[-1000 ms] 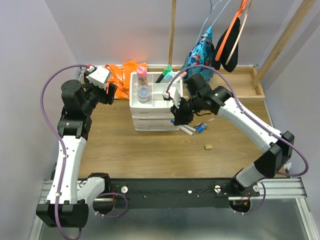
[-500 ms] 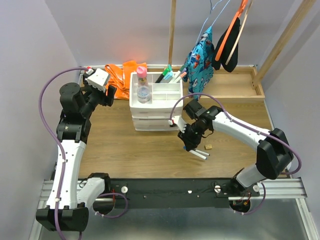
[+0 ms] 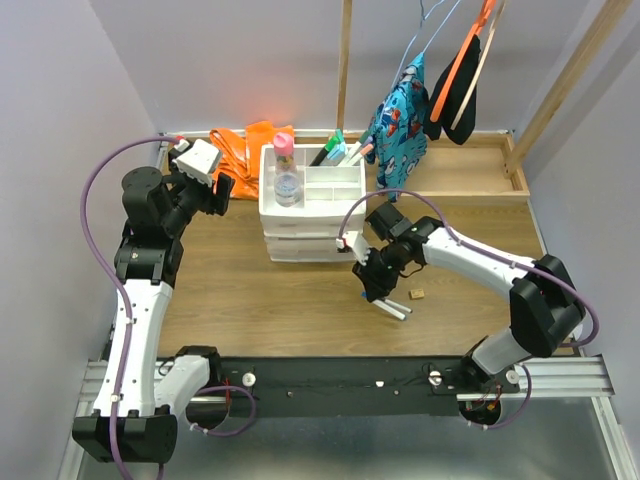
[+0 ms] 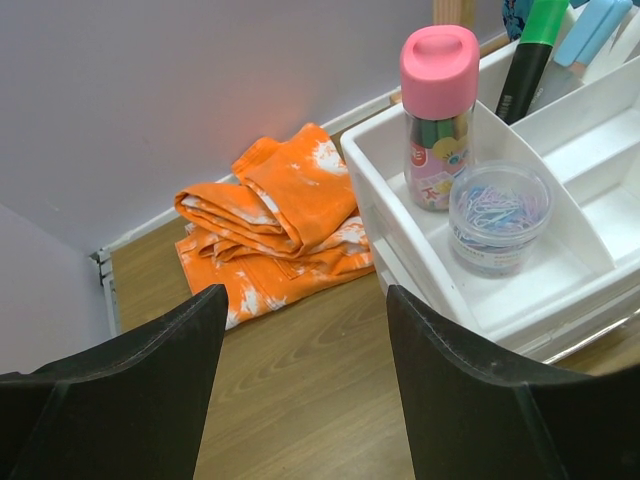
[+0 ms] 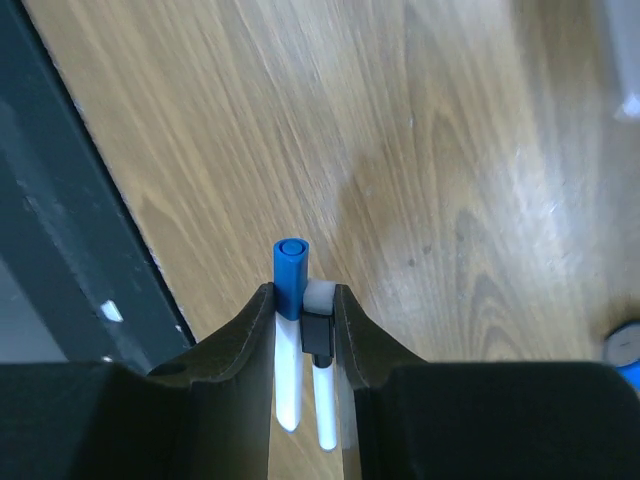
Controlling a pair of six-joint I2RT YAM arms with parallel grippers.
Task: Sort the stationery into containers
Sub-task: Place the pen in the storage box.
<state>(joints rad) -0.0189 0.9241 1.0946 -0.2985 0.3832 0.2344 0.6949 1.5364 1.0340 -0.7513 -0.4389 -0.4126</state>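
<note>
My right gripper is shut on two thin white markers held side by side, one with a blue cap and one with a white-and-black end. It holds them low over the wood in front of the white drawer unit; their white ends stick out. The tan block lies just to its right. In the unit's top tray stand a pink-capped jar, a clear round jar of clips, and green-black and blue highlighters. My left gripper is open and empty, left of the unit.
The orange cloth lies folded at the back left by the wall. A wooden frame tray sits at the back right, with clothes hanging above it. A small blue round end shows on the wood at the right wrist view's edge.
My right gripper moved from beside the drawer unit toward the table's near edge, lowering the two markers toward the table. The left arm barely moved.
</note>
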